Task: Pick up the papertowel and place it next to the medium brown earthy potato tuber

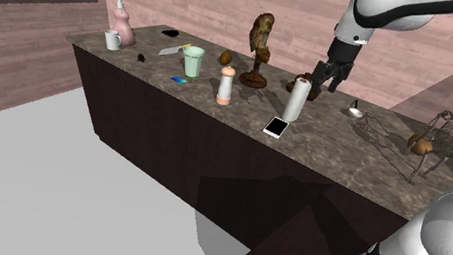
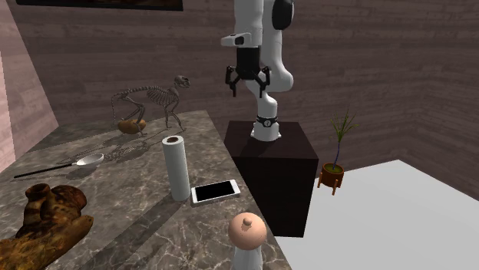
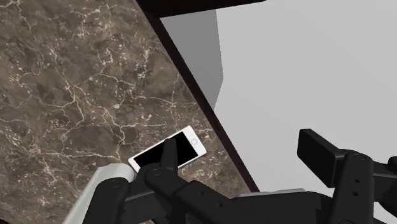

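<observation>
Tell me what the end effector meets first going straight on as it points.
Likely the counter's front edge beside the phone, not the paper towel, which stands off to one side. Depth is unclear; it could slip past to the floor.

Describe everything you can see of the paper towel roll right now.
The paper towel roll is a plain white cylinder with a core hole on top, standing upright on the dark marbled counter near its edge. A phone lies close beside its base. The open gripper hangs higher up, apart from it.
</observation>
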Robot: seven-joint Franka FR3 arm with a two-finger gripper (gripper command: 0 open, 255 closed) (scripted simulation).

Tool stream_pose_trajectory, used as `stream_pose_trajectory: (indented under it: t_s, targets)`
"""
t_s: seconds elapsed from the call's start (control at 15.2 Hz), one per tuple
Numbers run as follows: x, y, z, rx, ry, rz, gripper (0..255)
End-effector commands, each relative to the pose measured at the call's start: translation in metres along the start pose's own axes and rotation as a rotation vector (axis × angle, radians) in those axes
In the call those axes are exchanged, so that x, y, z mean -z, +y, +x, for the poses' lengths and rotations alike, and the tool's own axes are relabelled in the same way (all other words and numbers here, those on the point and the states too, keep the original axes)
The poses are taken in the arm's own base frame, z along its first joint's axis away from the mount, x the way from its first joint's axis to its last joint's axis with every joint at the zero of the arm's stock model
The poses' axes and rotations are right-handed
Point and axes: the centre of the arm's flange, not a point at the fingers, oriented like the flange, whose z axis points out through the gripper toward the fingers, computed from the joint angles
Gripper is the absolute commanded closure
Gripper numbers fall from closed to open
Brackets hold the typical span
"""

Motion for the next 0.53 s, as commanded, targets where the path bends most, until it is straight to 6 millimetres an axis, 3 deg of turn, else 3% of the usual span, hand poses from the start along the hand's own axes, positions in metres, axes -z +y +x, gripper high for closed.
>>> stream_pose_trajectory:
  t_s: [0.0, 0.46]
  targets:
    - [-0.005, 0.017, 0.020, 0.007, 0.005, -0.006, 0]
    - [-0.029, 0.073, 0.084, 0.029, 0.017, -0.024, 0]
